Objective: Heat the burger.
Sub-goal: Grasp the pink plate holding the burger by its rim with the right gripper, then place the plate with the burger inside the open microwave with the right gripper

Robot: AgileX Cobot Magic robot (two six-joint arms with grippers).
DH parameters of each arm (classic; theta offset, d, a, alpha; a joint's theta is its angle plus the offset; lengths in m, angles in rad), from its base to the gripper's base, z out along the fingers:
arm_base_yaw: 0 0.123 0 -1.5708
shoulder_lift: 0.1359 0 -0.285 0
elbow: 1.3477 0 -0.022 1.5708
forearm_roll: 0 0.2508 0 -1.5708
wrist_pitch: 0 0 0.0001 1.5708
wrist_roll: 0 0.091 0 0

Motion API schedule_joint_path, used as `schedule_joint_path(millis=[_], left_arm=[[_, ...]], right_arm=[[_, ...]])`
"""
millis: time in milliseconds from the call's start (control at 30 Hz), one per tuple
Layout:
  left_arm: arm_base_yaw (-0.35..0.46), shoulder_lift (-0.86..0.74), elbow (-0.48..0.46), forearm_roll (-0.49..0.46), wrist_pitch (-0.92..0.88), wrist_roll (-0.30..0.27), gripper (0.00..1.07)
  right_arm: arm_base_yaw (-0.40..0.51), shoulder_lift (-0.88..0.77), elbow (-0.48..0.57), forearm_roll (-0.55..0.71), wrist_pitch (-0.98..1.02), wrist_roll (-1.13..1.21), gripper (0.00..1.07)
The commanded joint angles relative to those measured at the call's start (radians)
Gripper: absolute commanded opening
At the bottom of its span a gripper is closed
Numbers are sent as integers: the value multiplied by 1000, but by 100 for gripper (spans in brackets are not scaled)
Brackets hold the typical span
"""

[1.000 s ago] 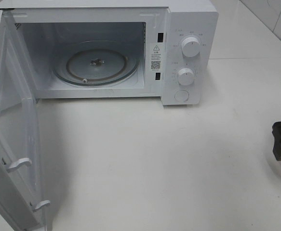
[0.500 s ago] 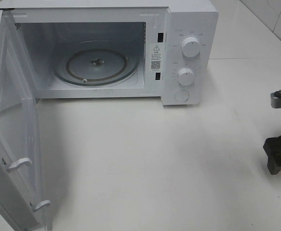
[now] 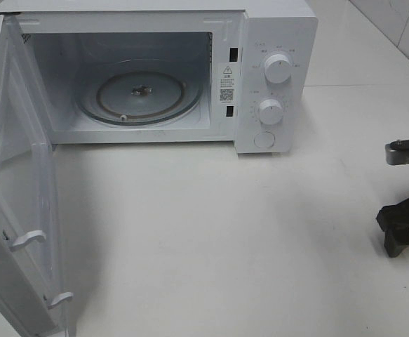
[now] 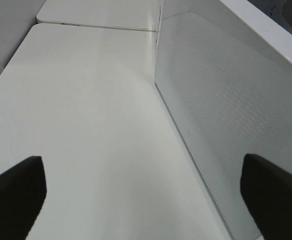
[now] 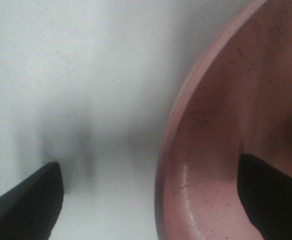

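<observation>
Right wrist view: right gripper (image 5: 151, 192) has its jaws wide, straddling the pink plate (image 5: 211, 130) rim, nothing gripped. No burger visible in any view; probably further in on that plate. Left gripper (image 4: 140, 195) is spread empty beside the microwave door (image 4: 226, 115). Expect the burger to be soft and light, with layers that slide. Pinch the stiff plate rim instead and keep it level.

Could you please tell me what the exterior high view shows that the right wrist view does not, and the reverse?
Only the exterior high view shows the white microwave oven, with its door swung open and its round glass turntable empty. Only the right wrist view clearly shows the round pink plate, whose rim lies between the open black fingers. Both show the white tabletop and the right gripper.
</observation>
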Motion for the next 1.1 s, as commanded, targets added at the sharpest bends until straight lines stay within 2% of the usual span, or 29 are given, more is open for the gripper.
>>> schedule_joint_path(millis=[33,133,233,267,367,433,467,500,533,567,600,633,700,1000,1100], left_arm=[[0,-18,3,1,-10,-6,98],[0,-18,3,1,-10,-6,98],[0,-18,3,1,-10,-6,98],[0,-18,3,1,-10,-6,98],[0,-18,3,1,-10,-6,98],[0,-18,3,1,-10,-6,98],[0,-18,3,1,-10,-6,98],[0,-18,3,1,-10,-6,98],[0,-18,3,1,-10,-6,98],[0,-18,3,1,-10,-6,98],[0,-18,3,1,-10,-6,98],[0,-18,3,1,-10,-6,98],[0,-18,3,1,-10,-6,98],[0,-18,3,1,-10,-6,98],[0,-18,3,1,-10,-6,98]], right_arm=[[-6,18,-6,-11,-22,-12,85],[-6,19,-6,-11,-24,-12,82],[-6,19,-6,-11,-19,-5,75],[-6,19,-6,-11,-17,6,68],[-6,19,-6,-11,-15,13,63],[-6,19,-6,-11,-12,30,41],[-6,19,-6,-11,-12,30,41],[-6,19,-6,-17,-12,30,29],[-6,19,-6,-17,-12,30,29],[-6,19,-6,-20,-12,30,22],[-6,19,-6,-21,-3,30,10],[-6,19,-6,-21,-3,30,10],[-6,19,-6,-19,7,30,0],[-2,11,-6,-26,18,57,0],[16,1,-6,-70,32,106,0]])
